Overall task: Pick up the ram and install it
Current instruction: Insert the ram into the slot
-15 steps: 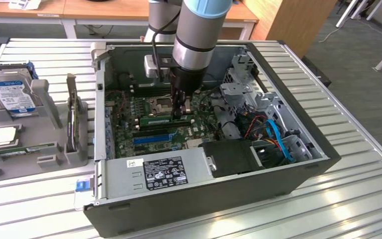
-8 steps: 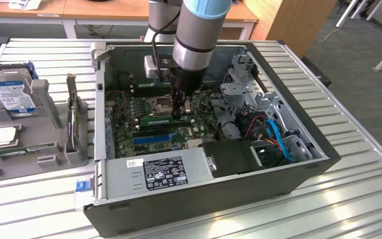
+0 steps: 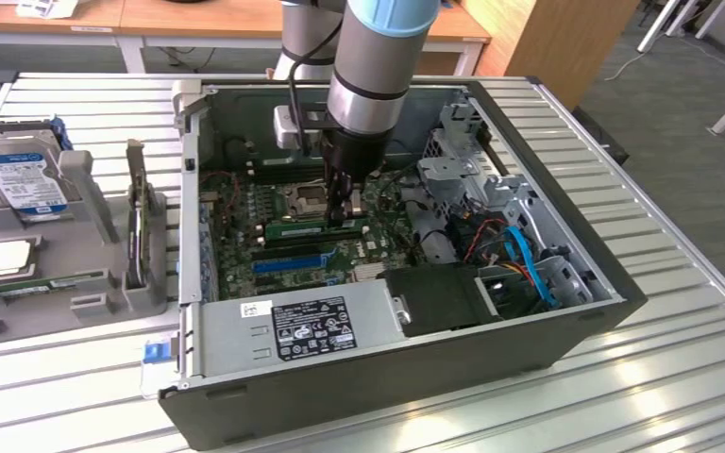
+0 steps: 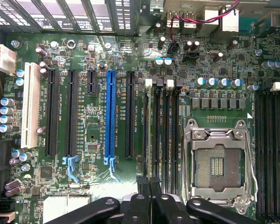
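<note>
Ram (image 3: 299,228), a long thin green circuit-board stick, lies along the black plastic motherboard slots (image 4: 175,140) inside the open dark-grey metal case (image 3: 463,377); the black gripper (image 3: 344,219) pinches its top edge. Silver power supply's (image 3: 237,332) black label print is unreadable

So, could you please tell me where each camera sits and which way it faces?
Exterior view: outside and above the open computer case, looking down into it; the arm and hand show, low by the ram.
Wrist view: on the wrist, facing the motherboard squarely; the hand's dark fingers show.
Shared: the hand, the empty processor socket, the blue slot.
</note>
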Controlling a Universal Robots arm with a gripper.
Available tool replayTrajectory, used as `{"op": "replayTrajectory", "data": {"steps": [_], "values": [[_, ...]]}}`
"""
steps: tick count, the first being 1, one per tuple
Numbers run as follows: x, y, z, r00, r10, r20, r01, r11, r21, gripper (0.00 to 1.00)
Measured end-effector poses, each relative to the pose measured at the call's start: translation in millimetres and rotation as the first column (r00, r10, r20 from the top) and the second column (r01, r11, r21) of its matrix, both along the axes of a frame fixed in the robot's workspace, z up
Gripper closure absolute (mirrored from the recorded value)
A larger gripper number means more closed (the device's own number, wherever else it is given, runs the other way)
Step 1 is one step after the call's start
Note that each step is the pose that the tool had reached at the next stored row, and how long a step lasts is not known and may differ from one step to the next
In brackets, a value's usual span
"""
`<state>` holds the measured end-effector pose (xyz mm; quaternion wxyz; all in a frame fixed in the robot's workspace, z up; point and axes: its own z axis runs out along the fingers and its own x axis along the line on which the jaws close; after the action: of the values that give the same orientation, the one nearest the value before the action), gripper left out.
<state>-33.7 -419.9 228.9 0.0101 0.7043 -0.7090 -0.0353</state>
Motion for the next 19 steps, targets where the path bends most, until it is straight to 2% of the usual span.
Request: {"op": "replayTrajectory", "data": {"steps": [19], "values": [[0.6,0.0,-1.2,1.0,0.0,0.0,0.0,1.0,0.0,0.88]]}}
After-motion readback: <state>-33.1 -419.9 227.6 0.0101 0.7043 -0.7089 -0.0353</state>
